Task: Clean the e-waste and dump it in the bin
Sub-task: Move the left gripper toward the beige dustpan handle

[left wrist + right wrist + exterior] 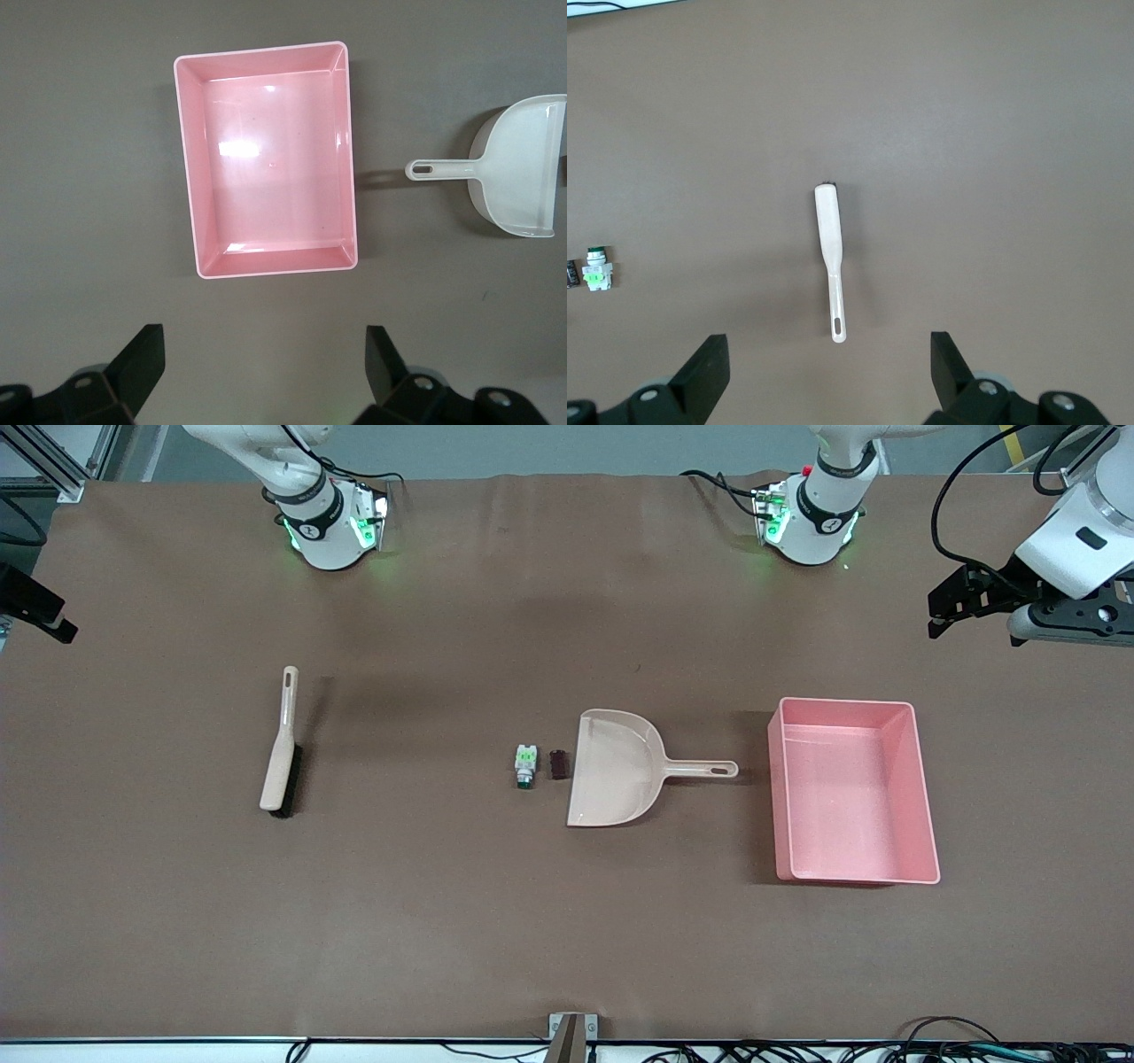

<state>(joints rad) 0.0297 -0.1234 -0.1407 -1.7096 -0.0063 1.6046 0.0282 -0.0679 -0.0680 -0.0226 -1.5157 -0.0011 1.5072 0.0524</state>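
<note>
Pink bin (921,797) empty, below left tool (266,372); jaws wide, holding nothing. Right tool (824,376) also spread, empty, up over brush (830,257). White-green component (525,765) and maroon block (558,763) lie on counter (567,939) just off dustpan (616,771) lip, well clear of both tools. Nothing swept; sweeping, dumping all remain.

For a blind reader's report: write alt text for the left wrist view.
An empty pink bin sits on the brown table, the beige dustpan beside it with its handle pointing at the bin. The open left gripper hangs above, holding nothing.
</note>
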